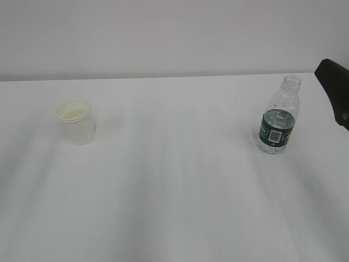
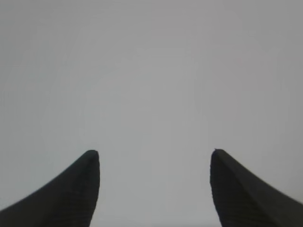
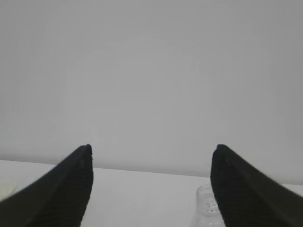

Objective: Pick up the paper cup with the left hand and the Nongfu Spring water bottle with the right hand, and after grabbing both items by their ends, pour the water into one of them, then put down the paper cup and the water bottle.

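Exterior view first: the paper cup (image 1: 76,121) stands upright on the left of the white table (image 1: 174,196), and the Nongfu Spring water bottle (image 1: 278,115) stands upright well apart from it on the right, neck uncapped, water (image 1: 274,139) sitting low behind the dark green label. At the far right edge a black piece of the right hand (image 1: 335,90) pokes into frame, near the bottle but not touching it.

Right wrist view now: the right hand's gripper (image 3: 151,156) has its fingers spread wide, nothing between them, and the bottle's clear neck (image 3: 207,208) peeks up just beside the right-side finger. Left wrist view: the left hand (image 2: 154,158) is spread wide too, empty, looking at plain grey background with no cup in sight, so that arm looks some way off its target.

Handling call: the cup should be very light and soft-walled, so a hard squeeze would likely crush it; a gentle hold low on the body, near the base, looks safest and leaves the rim clear for pouring. The bottle is thin, ribbed and slippery-looking, mostly empty and easily tipped; gripping the lower body around the label looks best, keeping the open neck free.
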Robot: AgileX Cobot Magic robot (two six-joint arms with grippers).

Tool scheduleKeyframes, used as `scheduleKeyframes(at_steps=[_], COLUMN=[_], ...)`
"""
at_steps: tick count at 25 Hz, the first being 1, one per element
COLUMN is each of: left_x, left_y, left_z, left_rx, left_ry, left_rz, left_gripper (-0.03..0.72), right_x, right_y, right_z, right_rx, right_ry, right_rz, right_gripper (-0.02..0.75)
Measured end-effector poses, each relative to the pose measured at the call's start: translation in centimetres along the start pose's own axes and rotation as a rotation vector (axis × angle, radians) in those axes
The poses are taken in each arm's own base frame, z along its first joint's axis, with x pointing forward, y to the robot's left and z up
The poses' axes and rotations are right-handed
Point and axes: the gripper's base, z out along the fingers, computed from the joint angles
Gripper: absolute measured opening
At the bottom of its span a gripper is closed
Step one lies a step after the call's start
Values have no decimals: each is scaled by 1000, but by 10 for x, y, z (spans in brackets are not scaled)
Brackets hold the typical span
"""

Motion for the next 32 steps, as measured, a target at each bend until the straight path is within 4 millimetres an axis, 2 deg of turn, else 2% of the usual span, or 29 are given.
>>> scheduleKeyframes(at_steps=[16,21,32], left_x=[-21,-28,-31], left_y=[-8,-11,-9], left_z=[-43,-55,-76], left_rx=[-59,-61,-112], left_ry=[161,161,242], left_rz=[81,113,162], left_gripper=[524,524,524], right_x=[-30,-40,-55], right_y=[4,6,10], right_z=[-30,-44,-80], right_rx=[56,82,147], right_ry=[8,9,4], right_rz=[-53,-71,-90], right_gripper=[590,589,590])
